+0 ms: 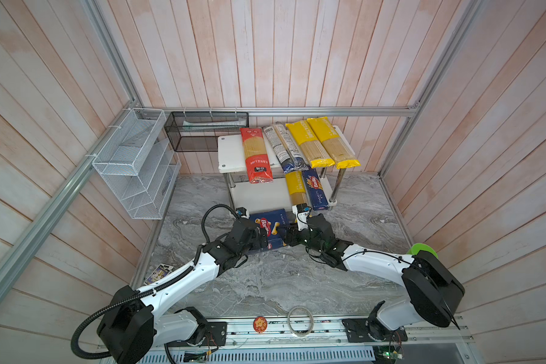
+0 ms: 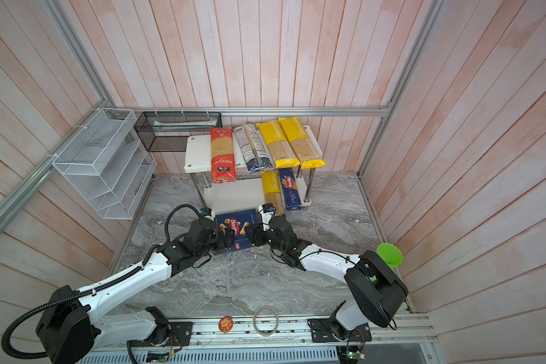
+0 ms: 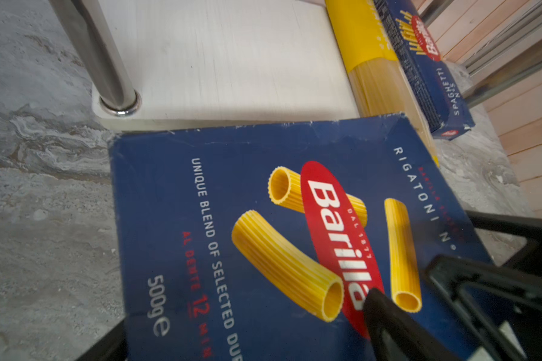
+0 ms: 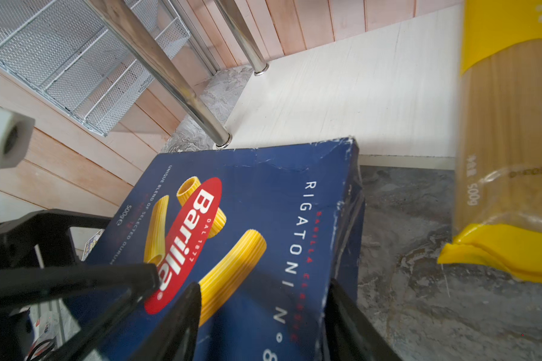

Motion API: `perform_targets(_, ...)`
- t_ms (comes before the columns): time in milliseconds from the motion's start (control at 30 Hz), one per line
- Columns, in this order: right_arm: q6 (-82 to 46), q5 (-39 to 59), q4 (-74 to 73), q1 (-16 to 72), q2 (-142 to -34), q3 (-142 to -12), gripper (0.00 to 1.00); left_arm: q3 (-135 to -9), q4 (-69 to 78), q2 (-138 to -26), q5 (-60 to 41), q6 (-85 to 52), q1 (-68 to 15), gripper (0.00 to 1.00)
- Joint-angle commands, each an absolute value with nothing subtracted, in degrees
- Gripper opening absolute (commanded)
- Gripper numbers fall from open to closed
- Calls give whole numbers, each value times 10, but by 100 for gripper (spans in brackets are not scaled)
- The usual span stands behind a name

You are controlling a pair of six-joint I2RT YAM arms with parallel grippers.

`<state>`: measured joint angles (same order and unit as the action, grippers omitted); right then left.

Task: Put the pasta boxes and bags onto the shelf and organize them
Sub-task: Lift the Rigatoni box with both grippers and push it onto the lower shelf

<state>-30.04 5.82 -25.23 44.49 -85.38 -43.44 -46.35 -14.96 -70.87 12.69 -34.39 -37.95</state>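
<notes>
Top views both show left gripper [image 1: 264, 234] open at the tilted rigatoni box and right gripper [image 1: 286, 236] clamped on it (opposite sides), by the shelf's [image 1: 230, 151] near edge.

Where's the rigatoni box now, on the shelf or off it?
Off. The rigatoni box is in front of the shelf, its far edge at the lower board's front edge; whether they touch, cannot tell.

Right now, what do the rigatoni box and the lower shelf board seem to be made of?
The rigatoni box: printed cardboard, slight sheen; worn white edges and creases. The lower shelf board: matt white, faint grain lines; perhaps laminated wood, but plastic is possible.
</notes>
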Motion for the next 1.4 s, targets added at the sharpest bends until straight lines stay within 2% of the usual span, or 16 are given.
perform_targets(0,-305,172,-331,466,-850,-485,60,-514,15,-715,26,-319,-384,100)
perform_targets(600,-295,210,-329,420,-929,-574,60,-585,42,-818,-29,-277,-322,100)
perform_targets(1367,-281,286,-321,338,-1059,-689,60,-710,41,-965,-52,-225,-267,100)
